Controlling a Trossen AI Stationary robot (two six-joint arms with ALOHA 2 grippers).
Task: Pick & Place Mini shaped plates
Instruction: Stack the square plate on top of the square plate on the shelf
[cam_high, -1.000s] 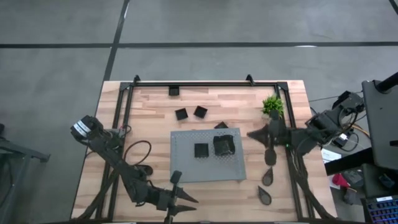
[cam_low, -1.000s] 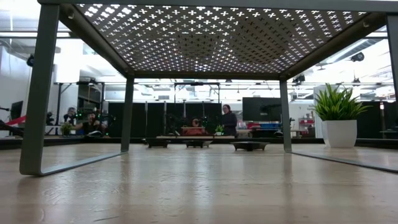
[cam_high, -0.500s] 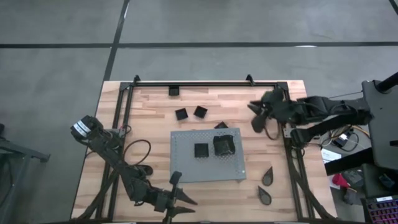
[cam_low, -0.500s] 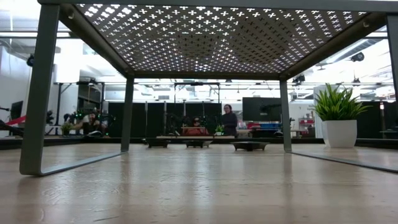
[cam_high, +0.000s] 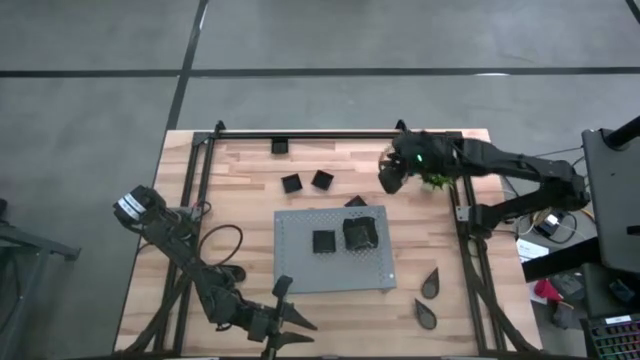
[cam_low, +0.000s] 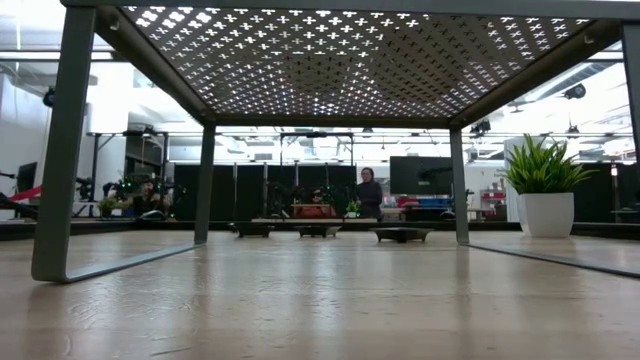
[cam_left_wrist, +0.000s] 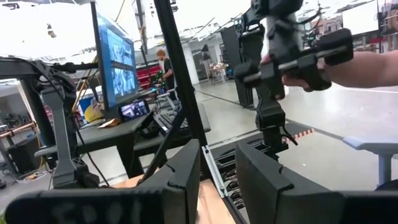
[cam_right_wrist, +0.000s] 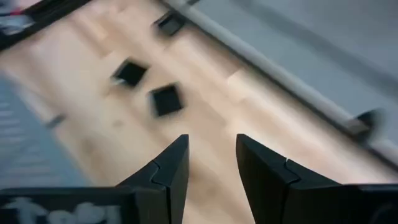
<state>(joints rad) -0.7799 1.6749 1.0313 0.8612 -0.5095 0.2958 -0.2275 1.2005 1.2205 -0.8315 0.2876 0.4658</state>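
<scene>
So the right hand (cam_high: 388, 177) hangs over the far right part of the tabletop (cam_high: 240, 230), just beside the little green plant (cam_high: 437, 178), fingers spread and nothing between them; the right wrist view backs that up, with bare wood showing in the gap. The left hand (cam_high: 290, 322) sits at the near edge, left of centre. Its fingers (cam_left_wrist: 186, 180) stand a little apart in the left wrist view and I can't see anything held, but whether that counts as released I can't tell. The grey perforated board (cam_high: 333, 249) lies mid-tabletop carrying two plates: a small square plate (cam_high: 323, 241) and a bigger wavy-edged plate (cam_high: 360, 233) right beside it, nearer the right edge. Another dark plate (cam_high: 354, 202) peeks out at the board's far edge. Two small squares (cam_high: 291, 183) (cam_high: 322, 179) sit side by side toward the far edge. Two teardrop plates (cam_high: 431, 284) (cam_high: 426, 316) lie near the near right corner, the first with its long axis running near-to-far and its tip toward the far edge, the second tip toward the left. The low view only looks under the board's metal frame (cam_low: 60, 150), catching the plant pot (cam_low: 545, 214) and distant people in the room, no hands at all.
</scene>
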